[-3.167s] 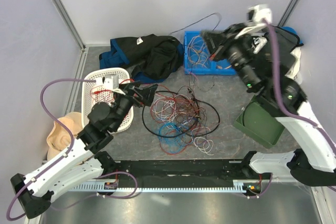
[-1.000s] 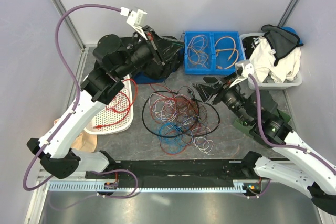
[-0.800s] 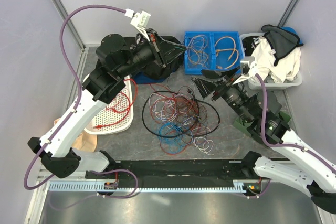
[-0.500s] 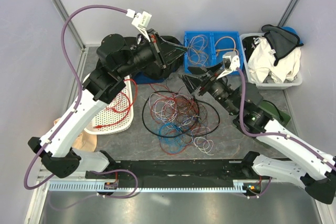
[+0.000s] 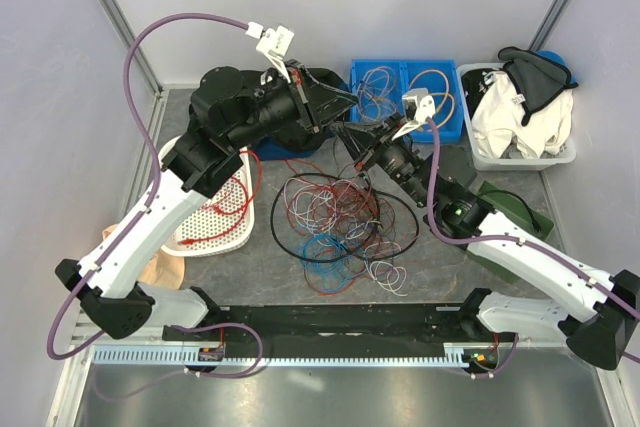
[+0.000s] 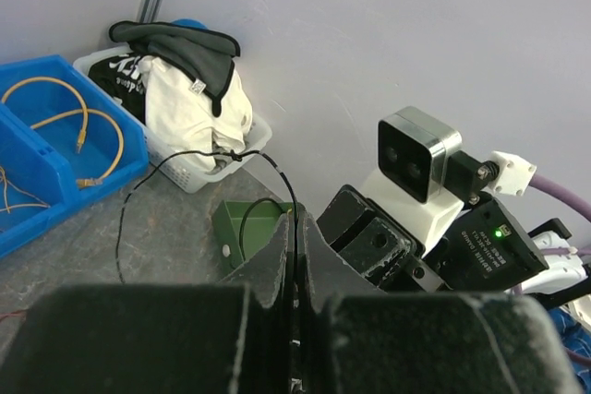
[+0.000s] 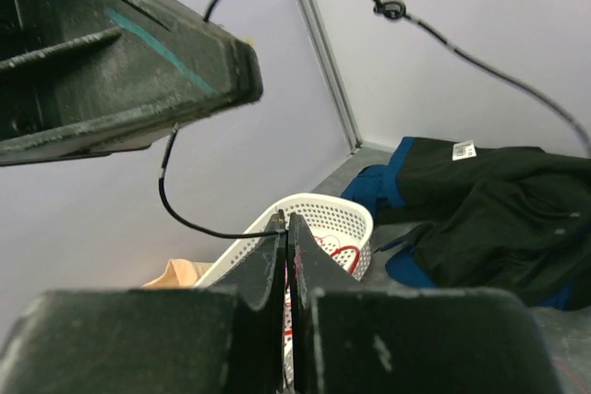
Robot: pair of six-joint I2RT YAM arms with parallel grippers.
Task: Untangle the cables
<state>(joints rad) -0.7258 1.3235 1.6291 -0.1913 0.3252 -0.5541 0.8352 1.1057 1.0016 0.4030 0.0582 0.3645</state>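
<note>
The cables in front of the blue bin are a mix of red, black, white and a bit of blue. Left of the bin there's a white basket dotted all over with little holes, with a red wire in it. Right of the bin is a white cloth with a black cloth on top, plus a dark green box. The table is mottled grey.

No text legible: sewn white tag on the dark garment and white print on a black wrist housing too small to read.
</note>
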